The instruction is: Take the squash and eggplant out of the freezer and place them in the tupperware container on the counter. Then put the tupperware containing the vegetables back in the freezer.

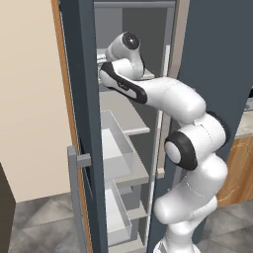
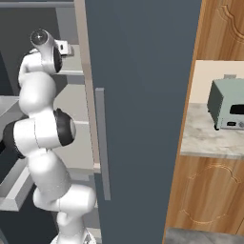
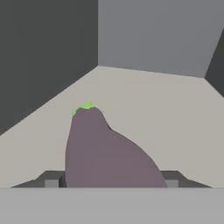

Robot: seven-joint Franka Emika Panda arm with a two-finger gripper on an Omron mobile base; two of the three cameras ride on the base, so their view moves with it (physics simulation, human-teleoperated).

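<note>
The white jointed arm reaches up into an upper compartment of the tall dark slate-grey freezer (image 1: 86, 123), whose door stands swung open with its grey bar handle toward the cameras. In the hand view the dark purple-grey oval eggplant (image 3: 107, 155), tipped with a small bright green cap, lies on the pale grey shelf floor (image 3: 166, 113) of that compartment, its broad end directly between the two small dark finger tips of the gripper (image 3: 111, 180). The tips stand wide apart, one on each side of the vegetable's body, and whether they already touch its skin I cannot tell, since the lower edge of that view cuts off the contact. The eggplant looks light, firm and smooth-skinned, so it is likely slippery and inclined to roll or squirt forward if squeezed near the tapering capped end; the safer hold is probably across the fat middle of the body, with the fingers set square to its long axis and closed gently but fully. Nothing else lies beside it on the shelf as seen from the hand. Off to the right in the right base view, the beige marbled stone counter (image 2: 205, 138) carries a mint-green toaster oven (image 2: 226, 104), well apart from the freezer opening.
</note>
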